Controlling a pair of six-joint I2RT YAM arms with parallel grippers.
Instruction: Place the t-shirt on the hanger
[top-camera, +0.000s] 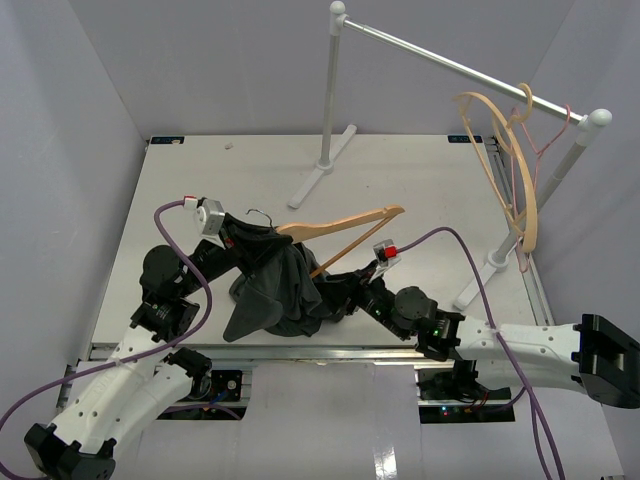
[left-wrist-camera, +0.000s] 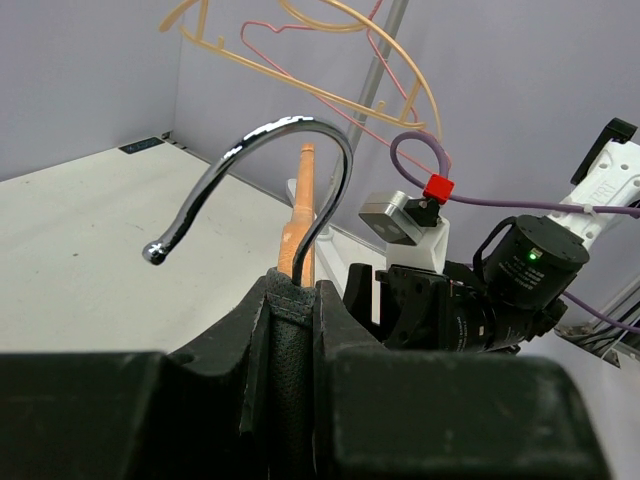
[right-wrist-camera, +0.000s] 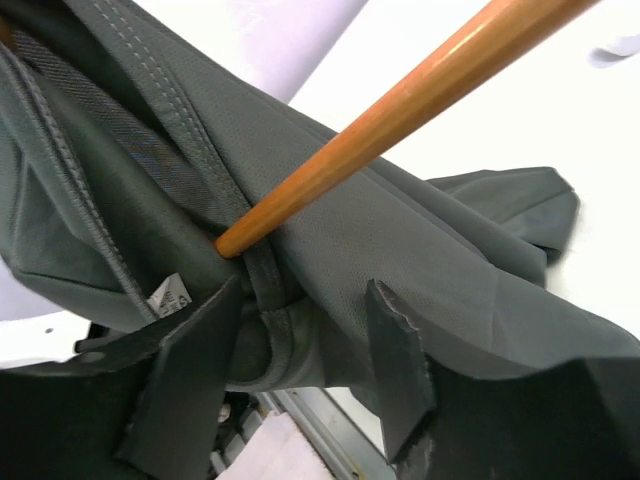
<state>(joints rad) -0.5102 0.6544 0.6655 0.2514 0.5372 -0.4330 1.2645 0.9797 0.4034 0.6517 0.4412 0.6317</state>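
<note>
Left claw (left-wrist-camera: 292, 300) pinches the t-shirt (right-wrist-camera: 420, 250) collar at the hanger (top-camera: 340, 222) hook; right claw (right-wrist-camera: 305, 295) gapes open just under its wooden bar, which slants up and away

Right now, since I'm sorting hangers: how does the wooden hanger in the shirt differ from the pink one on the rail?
The wooden hanger is thick and partly inside the shirt; the pink hanger is thin, bare, hanging on the rail. Both are clothes hangers.
</note>
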